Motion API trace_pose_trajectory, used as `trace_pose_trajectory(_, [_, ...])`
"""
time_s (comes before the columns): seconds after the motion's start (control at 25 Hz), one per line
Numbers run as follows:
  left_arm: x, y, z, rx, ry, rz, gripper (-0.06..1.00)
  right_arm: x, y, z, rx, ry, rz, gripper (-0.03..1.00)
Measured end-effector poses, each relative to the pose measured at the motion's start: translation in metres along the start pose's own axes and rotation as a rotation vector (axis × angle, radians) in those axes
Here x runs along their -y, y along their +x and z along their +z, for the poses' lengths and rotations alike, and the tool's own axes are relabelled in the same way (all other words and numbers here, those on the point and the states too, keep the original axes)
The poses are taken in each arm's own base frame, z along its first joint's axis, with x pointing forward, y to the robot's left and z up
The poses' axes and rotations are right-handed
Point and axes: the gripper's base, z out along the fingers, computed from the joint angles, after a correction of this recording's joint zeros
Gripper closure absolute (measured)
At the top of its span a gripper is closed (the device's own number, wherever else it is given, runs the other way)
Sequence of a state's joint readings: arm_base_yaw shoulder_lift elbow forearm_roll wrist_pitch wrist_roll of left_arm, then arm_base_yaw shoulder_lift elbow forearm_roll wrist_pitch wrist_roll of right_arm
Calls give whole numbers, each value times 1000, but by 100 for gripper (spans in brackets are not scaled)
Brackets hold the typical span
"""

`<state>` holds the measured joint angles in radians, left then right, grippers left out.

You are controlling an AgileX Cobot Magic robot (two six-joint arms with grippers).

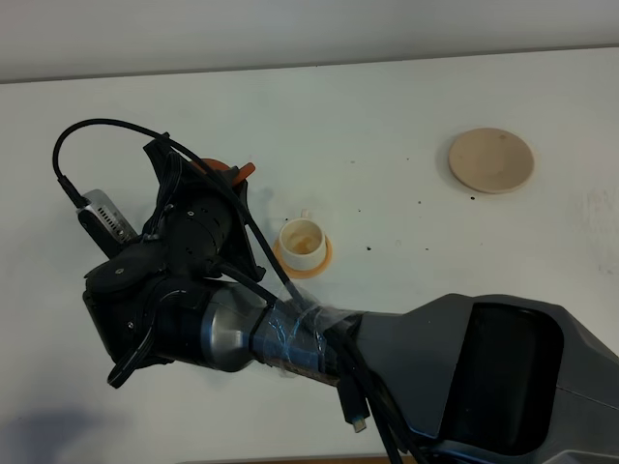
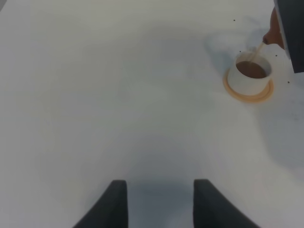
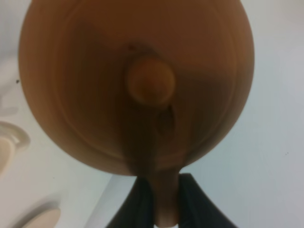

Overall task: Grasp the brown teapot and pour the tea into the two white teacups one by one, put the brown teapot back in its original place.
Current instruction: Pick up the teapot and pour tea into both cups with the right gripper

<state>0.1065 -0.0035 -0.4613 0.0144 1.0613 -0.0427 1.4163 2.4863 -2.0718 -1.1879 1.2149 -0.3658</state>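
Fingers (image 3: 134, 213) of my right gripper (image 3: 164, 209) are pinched narrowly on the loop handle of the round reddish-brown clay teapot (image 3: 95, 66). One dark pad sits on each side of the handle. The pot's body and its small lid knob (image 3: 150, 87) lie just beyond the fingertips.

My left gripper (image 2: 159, 204) stands wide apart over the white table (image 2: 95, 95) and grips nothing. Well ahead of its fingers (image 2: 116, 204) I see a small white cylindrical teacup (image 2: 240, 80) on a round orange coaster (image 2: 259, 96). That cup holds dark tea, and a thin stream runs into it from the teapot's spout (image 2: 269, 37).

From the high camera, a white teacup holding pale tea (image 1: 302, 253) sits on an orange coaster (image 1: 327, 259) just beside my right wrist, behind the fingers. I cannot tell whether this is the cup under the spout.

The pale beige round flat saucer (image 1: 491, 159) lies well apart from the right fingers, and the teapot is off it.
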Motion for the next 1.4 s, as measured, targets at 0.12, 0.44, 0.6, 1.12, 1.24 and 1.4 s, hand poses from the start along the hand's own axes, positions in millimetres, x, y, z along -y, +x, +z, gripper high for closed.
trace_pose_trajectory(0.12, [0, 0, 0, 0, 0, 0, 58, 0, 0, 0, 0, 0, 0, 83])
trace_pose_trajectory(0.44, [0, 0, 0, 0, 0, 0, 58, 1, 0, 0, -3, 9, -8, 83])
trace_pose_trajectory(0.6, [0, 0, 0, 0, 0, 0, 58, 1, 0, 0, -5, 12, -9, 83])
trace_pose_trajectory(1.12, [0, 0, 0, 0, 0, 0, 58, -5, -2, 0, 20, -57, 63, 83])
trace_pose_trajectory(1.24, [0, 0, 0, 0, 0, 0, 58, -4, -1, -1, 26, -66, 87, 83])
trace_pose_trajectory(1.4, [0, 0, 0, 0, 0, -1, 58, -2, 1, -4, 38, -86, 114, 83])
